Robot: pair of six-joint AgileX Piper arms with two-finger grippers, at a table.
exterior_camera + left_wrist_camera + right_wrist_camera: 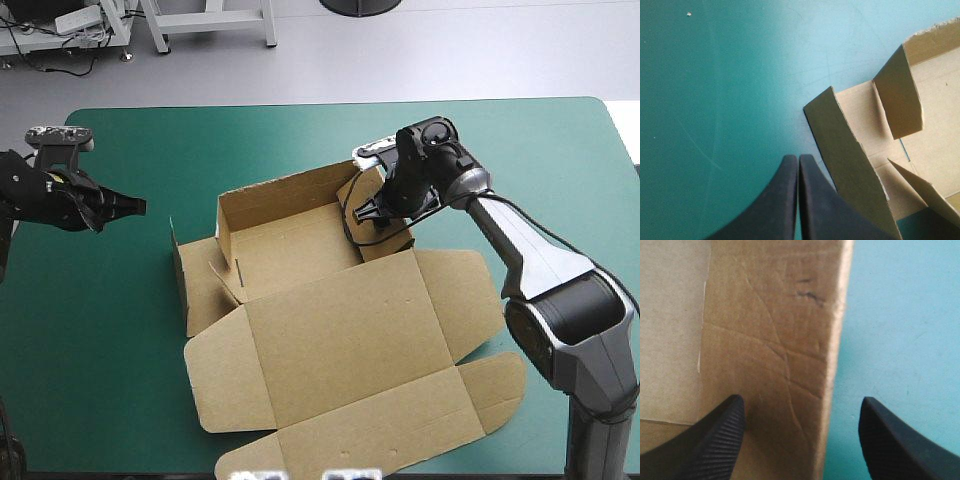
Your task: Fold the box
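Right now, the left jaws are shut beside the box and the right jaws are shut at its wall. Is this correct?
No: the right jaws stand open at the wall of the box; the right wrist view shows it. The rest holds.

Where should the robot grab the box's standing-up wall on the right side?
Probably best to pinch the right wall by its thin top edge, coming down from above. It stands up from the floor of the box, so one finger can go inside and one outside. The open right gripper straddles that edge now.
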